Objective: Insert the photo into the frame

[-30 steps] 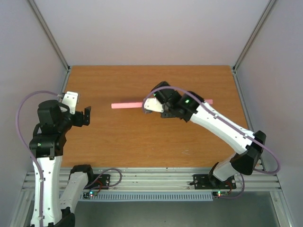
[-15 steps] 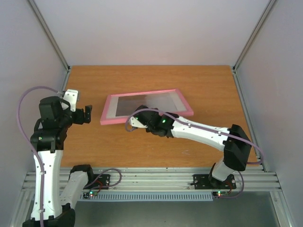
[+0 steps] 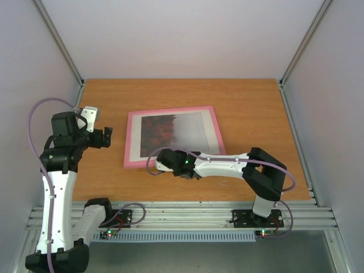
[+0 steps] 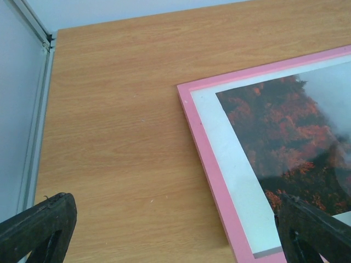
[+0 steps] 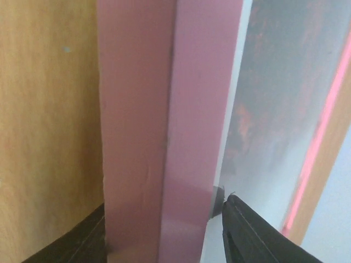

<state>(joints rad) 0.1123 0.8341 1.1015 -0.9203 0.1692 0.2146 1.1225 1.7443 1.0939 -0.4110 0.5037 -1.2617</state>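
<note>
The pink-bordered frame point(image 3: 128, 139) lies nearly flat and face up, its near edge still raised, in the middle of the table. The photo point(image 3: 170, 128), red-orange slopes under grey mist, shows through its pane. My right gripper point(image 3: 165, 161) is low at the frame's near edge. In the right wrist view its fingers straddle the pink border point(image 5: 164, 109), with a thin gap at the right finger point(image 5: 258, 235): the gripper point(image 5: 164, 219) is open. My left gripper point(image 3: 105, 138) hovers left of the frame, open and empty. Its view takes in the frame's corner point(image 4: 211, 170) and the photo point(image 4: 285, 126).
A white mat point(image 4: 230, 148) borders the photo inside the frame. Bare wooden table point(image 3: 250, 102) surrounds the frame. Metal posts and grey walls close in the left point(image 4: 33, 137), right and back sides. The arm bases sit on the rail point(image 3: 182, 219) at the near edge.
The frame went from standing on its edge, through a tilt, to lying nearly flat face up. My right gripper came down toward the near edge with it and its jaws widened. The left arm barely moved.
</note>
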